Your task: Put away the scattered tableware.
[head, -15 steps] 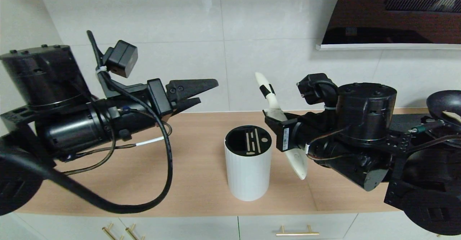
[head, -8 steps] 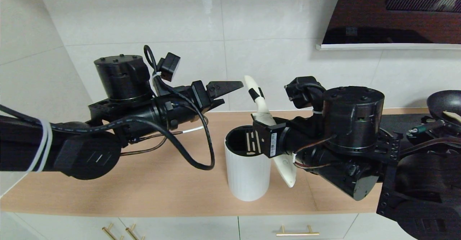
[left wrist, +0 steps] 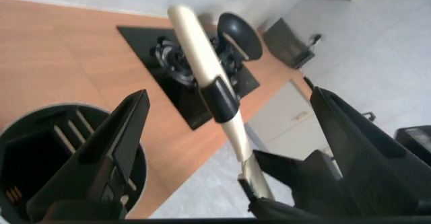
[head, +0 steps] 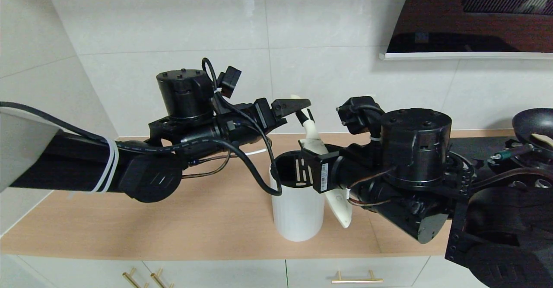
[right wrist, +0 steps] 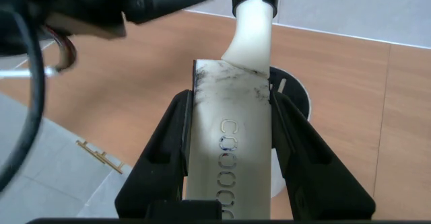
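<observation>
A white tiled wall [head: 337, 16] backs a light wooden countertop [head: 194, 223]. White cabinet fronts [head: 216, 275] below carry brass handles [head: 357, 278]. A dark range hood [head: 475, 16] hangs above a black hob [head: 479, 144] at the right.

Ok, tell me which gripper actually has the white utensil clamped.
The right gripper: it is shut on the blade of the white utensil. The left gripper is open, spread either side of the handle, not touching it.

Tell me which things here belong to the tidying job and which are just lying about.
Job: white utensil, held in right end effector; white holder; left end effector, open beside its handle.
Lying about: black pan, range hood, drawer handle.
</observation>
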### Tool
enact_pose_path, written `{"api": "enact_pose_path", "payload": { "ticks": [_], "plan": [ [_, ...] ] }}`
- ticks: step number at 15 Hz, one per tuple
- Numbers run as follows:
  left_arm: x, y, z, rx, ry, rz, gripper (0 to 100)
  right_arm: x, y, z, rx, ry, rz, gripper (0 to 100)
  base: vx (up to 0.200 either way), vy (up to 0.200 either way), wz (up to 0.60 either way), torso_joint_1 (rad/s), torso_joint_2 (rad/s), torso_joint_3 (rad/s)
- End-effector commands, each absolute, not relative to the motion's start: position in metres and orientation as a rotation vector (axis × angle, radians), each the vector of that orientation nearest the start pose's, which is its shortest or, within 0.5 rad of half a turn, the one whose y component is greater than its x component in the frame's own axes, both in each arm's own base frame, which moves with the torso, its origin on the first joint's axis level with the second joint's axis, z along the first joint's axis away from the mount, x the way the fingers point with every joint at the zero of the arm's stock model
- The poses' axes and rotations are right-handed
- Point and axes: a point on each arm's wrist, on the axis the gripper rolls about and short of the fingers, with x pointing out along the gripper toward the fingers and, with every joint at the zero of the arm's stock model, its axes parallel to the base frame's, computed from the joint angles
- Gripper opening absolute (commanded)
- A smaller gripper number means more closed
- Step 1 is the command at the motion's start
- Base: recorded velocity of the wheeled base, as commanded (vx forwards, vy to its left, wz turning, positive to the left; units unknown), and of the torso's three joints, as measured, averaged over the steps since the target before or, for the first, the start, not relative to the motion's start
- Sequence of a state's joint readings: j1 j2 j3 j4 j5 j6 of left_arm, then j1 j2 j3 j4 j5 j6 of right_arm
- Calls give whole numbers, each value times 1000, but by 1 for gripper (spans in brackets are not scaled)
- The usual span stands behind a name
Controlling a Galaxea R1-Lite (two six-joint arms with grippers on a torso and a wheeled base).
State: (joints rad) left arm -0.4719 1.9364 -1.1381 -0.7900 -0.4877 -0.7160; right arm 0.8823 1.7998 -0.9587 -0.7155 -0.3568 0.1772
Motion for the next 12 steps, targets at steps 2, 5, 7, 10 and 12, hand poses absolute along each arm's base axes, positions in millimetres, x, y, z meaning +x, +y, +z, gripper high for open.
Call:
{"api": "enact_pose_path", "payload": {
  "ticks": [2,5,7,10,12],
  "plan": [
    [342,-190,204,-658,333,-931,100,219,262,197,98,160,528,0,0,0,0,0,0,0],
    [340,-196,202,-657,345,-944,100,219,263,196,98,161,530,0,0,0,0,0,0,0],
    [338,-199,201,-657,350,-950,100,219,263,196,98,161,530,0,0,0,0,0,0,0],
    [336,-201,201,-656,353,-954,100,221,265,192,95,168,529,0,0,0,0,0,0,0],
    [336,-202,200,-656,357,-957,100,221,265,192,93,169,527,0,0,0,0,0,0,0]
  ]
}}
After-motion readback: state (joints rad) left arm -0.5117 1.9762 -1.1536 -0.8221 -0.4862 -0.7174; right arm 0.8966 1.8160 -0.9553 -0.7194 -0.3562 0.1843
